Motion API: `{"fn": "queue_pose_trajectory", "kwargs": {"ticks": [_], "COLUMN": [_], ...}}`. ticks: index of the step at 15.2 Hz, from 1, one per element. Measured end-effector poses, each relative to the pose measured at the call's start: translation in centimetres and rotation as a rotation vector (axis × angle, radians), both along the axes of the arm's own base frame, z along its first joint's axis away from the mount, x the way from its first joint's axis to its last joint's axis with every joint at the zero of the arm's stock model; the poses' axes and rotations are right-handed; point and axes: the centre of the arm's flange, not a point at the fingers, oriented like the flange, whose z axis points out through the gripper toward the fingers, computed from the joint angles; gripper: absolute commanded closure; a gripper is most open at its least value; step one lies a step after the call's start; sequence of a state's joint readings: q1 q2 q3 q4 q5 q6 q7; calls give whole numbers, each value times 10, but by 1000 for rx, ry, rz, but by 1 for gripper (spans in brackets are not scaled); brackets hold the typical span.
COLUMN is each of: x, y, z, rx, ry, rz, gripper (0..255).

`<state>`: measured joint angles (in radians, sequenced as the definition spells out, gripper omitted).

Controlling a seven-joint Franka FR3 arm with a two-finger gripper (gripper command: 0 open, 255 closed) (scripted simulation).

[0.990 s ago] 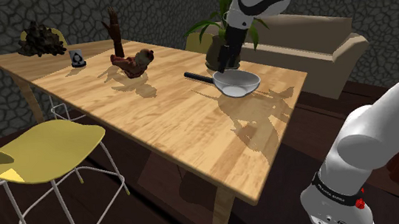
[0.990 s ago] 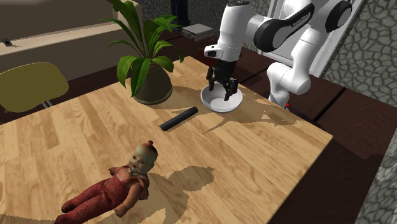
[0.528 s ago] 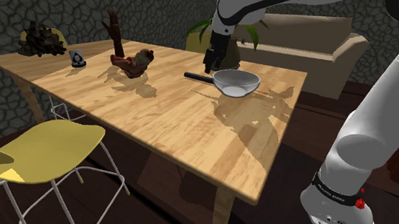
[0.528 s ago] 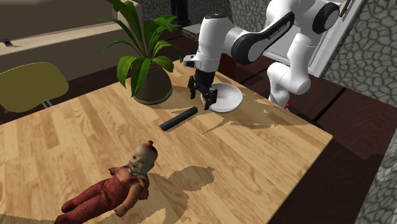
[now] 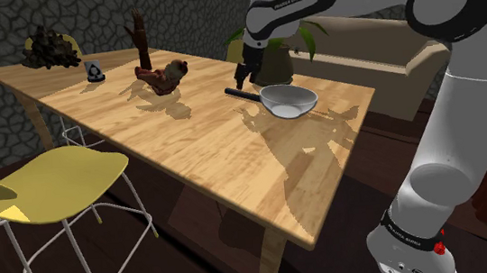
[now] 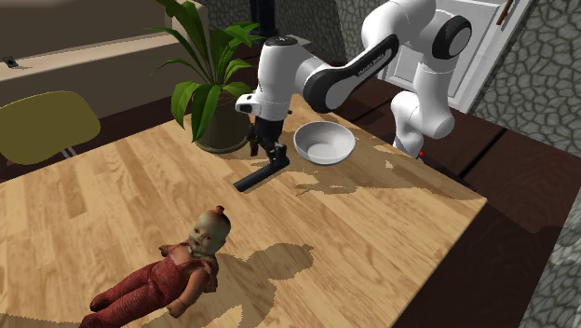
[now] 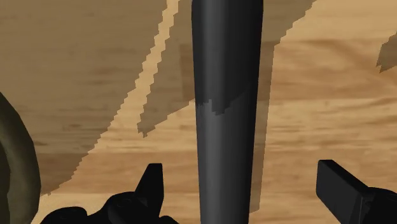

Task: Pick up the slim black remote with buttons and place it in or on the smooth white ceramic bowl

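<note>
A slim black remote [image 5: 241,93] [image 6: 259,173] lies flat on the wooden table [image 5: 188,145], just beside the white bowl [image 5: 289,100] [image 6: 325,143]. My gripper [image 5: 244,75] [image 6: 267,154] hangs low over the bowl-side end of the remote. In the wrist view the remote [image 7: 228,95] runs lengthwise between the two black fingers [image 7: 151,184], which stand wide apart and do not touch it. My gripper [image 7: 245,191] is open and holds nothing. The bowl has nothing in it.
A potted plant [image 6: 220,116] stands close behind the remote and gripper. A doll in red [image 6: 158,280] [image 5: 162,75] lies farther along the table, near a small cup [image 5: 94,70] and a dark pile [image 5: 48,49]. Yellow chairs [image 5: 55,179] flank the table; a sofa [image 5: 379,51] is behind.
The arm has swung from above the bowl over to the remote and dropped lower, so the open fingers now straddle the remote. Remote and bowl have not moved.
</note>
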<state>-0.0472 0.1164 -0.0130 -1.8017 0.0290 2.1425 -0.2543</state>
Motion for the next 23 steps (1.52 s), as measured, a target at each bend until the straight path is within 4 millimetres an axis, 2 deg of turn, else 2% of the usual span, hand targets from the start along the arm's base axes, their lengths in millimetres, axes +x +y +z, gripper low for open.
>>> {"fn": "queue_pose_trajectory", "kwargs": {"ticks": [7, 13, 14, 16, 23], "x": [12, 13, 13, 13, 15], "y": [-2, -2, -2, 1, -1], "z": [-34, -38, -38, -33, -33], "rx": [-1, -1, -1, 0, 0], "ry": [-2, -2, -2, -12, -10], "rz": [0, 0, 0, 4, 2], "gripper": [0, 0, 255, 255, 255]}}
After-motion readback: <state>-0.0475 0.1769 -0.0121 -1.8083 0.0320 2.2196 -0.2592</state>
